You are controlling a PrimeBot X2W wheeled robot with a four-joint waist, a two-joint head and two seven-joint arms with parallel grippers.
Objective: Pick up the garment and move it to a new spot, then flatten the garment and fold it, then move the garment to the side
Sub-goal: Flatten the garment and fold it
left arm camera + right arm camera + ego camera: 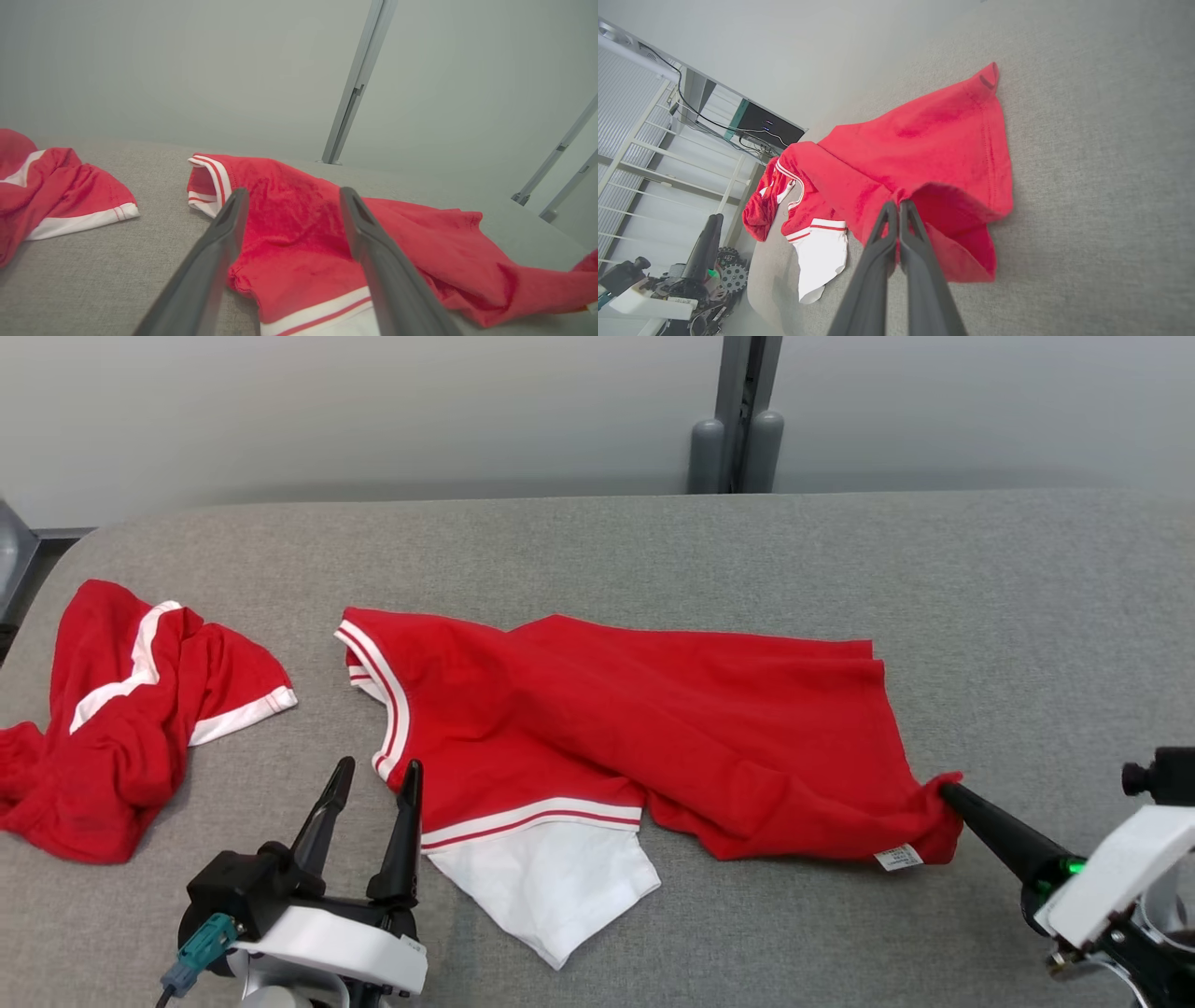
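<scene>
- Red short-sleeved knit garment (653, 728) with white striped trim lies rumpled across the middle of the grey fabric-covered tabletop (653, 551), with the trimmed end toward the robot's left and the plain hem toward its right.
- Right jaws are pressed together, pinching the near hem corner just beside the small white care label (898, 858). Cloth bunches at the tips, so this reads as a tug to draw the body straight.
- Left jaws are spread wide and empty, poised just beside the striped edge above the white sleeve (551, 887). They are probably lining up for a grip there, so both ends can be stretched.
- Flattening looks unfinished: folds cross the chest.
- Crumpled red-and-white cloth (121, 709) sits well apart at the far left, clear of the working area.
</scene>
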